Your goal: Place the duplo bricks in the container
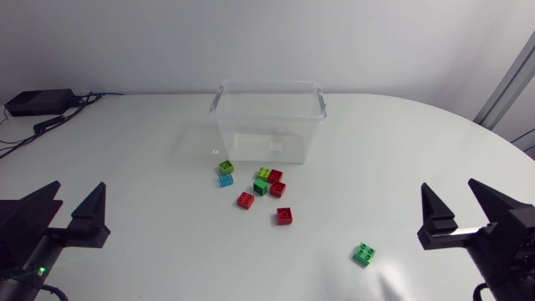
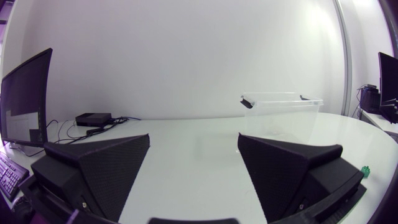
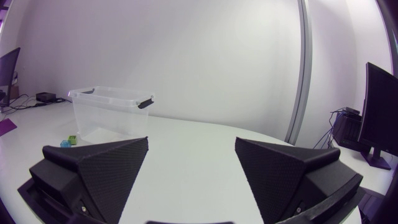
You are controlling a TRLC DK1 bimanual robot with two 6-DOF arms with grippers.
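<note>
- The left gripper (image 1: 81, 191) sits at its own side of the white surface (image 1: 125, 142). Its 2 wedge fingers are spread wide apart with nothing between them, and its wrist view shows the same bare gap (image 2: 194, 140).
- The right gripper (image 1: 448, 188) sits at the opposite side. Its fingers also stand well apart and grip nothing (image 3: 191, 142).
- The clear container (image 1: 267, 125) stands upright, well ahead of both grippers and roughly midway between them.
- All 9 duplo bricks lie on the surface outside the container, on the side facing the grippers.
- Closest to the container wall are a lime brick (image 1: 226, 167) with a blue brick (image 1: 226, 179) touching it, on the left gripper's side.
- Just beside them is a tight group of 4: a second lime brick (image 1: 263, 174), a dark green brick (image 1: 261, 186) and 2 red bricks (image 1: 277, 182).
- 2 more red bricks lie nearer the grippers, 1 (image 1: 245, 200) toward the left gripper and 1 (image 1: 285, 216) toward the right.
- A lone green brick (image 1: 364, 254) lies well apart from the rest, nearest the right gripper and slightly inward of it.
</note>
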